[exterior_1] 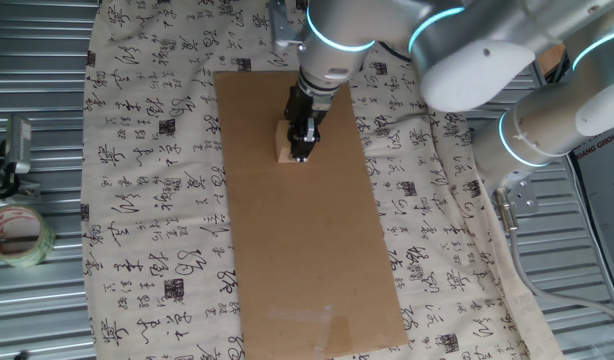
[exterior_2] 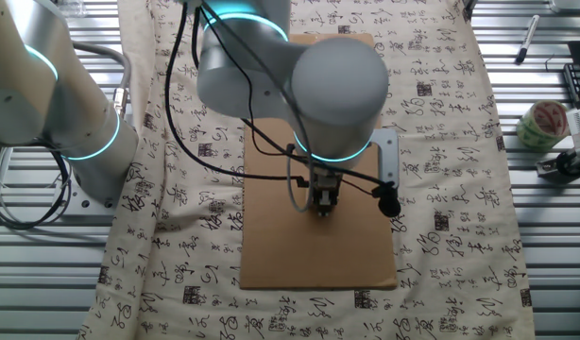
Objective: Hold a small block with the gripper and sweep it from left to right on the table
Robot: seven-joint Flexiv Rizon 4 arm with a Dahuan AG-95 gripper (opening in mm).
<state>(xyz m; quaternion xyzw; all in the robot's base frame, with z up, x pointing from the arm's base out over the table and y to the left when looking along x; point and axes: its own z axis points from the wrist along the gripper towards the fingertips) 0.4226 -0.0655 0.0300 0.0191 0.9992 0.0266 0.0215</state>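
One fixed view. The narrow black two-fingered tool [exterior_1: 301, 150] points straight down onto the long brown cardboard sheet [exterior_1: 307, 230], which lies on the desk [exterior_1: 137, 200] over a cream cloth printed with black calligraphy. The small pale tan wooden cube [exterior_1: 285, 149] sits on the cardboard near its far end, about midway between the sheet's left and right edges. The fingers stand narrow and right at the cube; part of the cube shows to the left of them. Judgement: tool closed on the cube, cube resting on the cardboard. The silver-grey arm with cyan light rings [exterior_1: 467, 50] comes in from the upper right corner, with its last link upright above the tool. A roll of clear tape [exterior_1: 17, 235] lies on the corrugated metal well off the desk's left edge.

The other fixed view. The arm's large rounded joint [exterior_2: 337, 94] hangs over the middle of the cardboard and hides most of the tool [exterior_2: 324, 210]. Only the finger ends show below it, near the sheet's centre line. The cube is not visible here, and finger opening cannot be read.

Step in hand, judged: grip made, sweep to follow. To do it well: keep the fingers vertical, keep light downward contact so the cube slides flat without tipping, and travel straight across the cardboard within its edges.
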